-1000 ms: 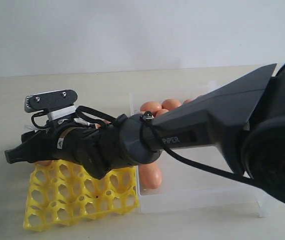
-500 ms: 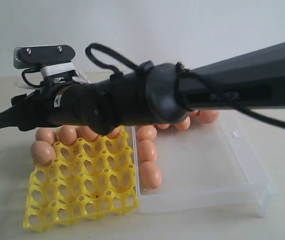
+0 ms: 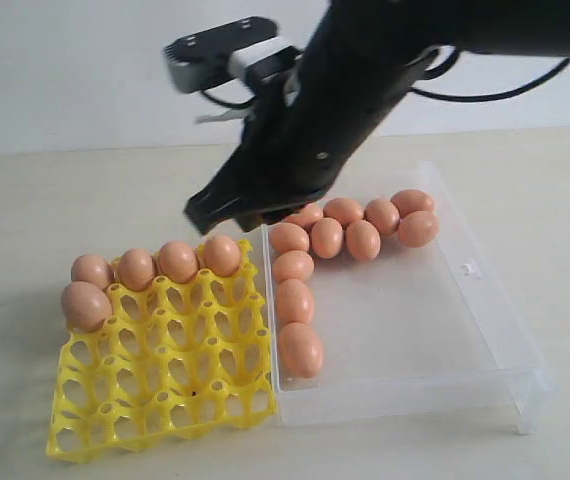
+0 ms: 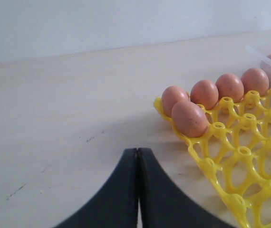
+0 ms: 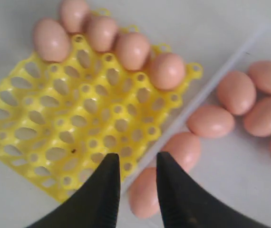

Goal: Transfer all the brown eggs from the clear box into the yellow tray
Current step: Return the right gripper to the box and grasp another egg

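Nearest me, toward the front edge of the pale tabletop [image 3: 25, 200], the bright yellow plastic egg tray [image 3: 165, 400] with its grid of open cups sits just beside the shallow clear plastic box [image 3: 415, 320]. Their long walls look to be touching. The tray's near rows are all empty.

I count five smooth orange-brown oval eggs [image 3: 177, 261] seated in the tray. Four fill its far row, and one sits in the row in front of that, at the tray's outer edge.

In the box, a line of eggs runs along the wall next to the tray, from about its middle back to the far wall, and a cluster lies along that far wall. I make it about eleven there, one of them partly hidden behind the arm. By my reckoning roughly a third of the job is done and the larger share is left to move.

My black left gripper [image 4: 138, 151] has its jaws pressed together with nothing in them. It hangs well above bare tabletop just off the tray's outer corner.

My black right gripper [image 5: 135, 159] is raised above the seam between tray and box. Its jaws are parted by a narrow gap and hold nothing, so no egg is in transit.
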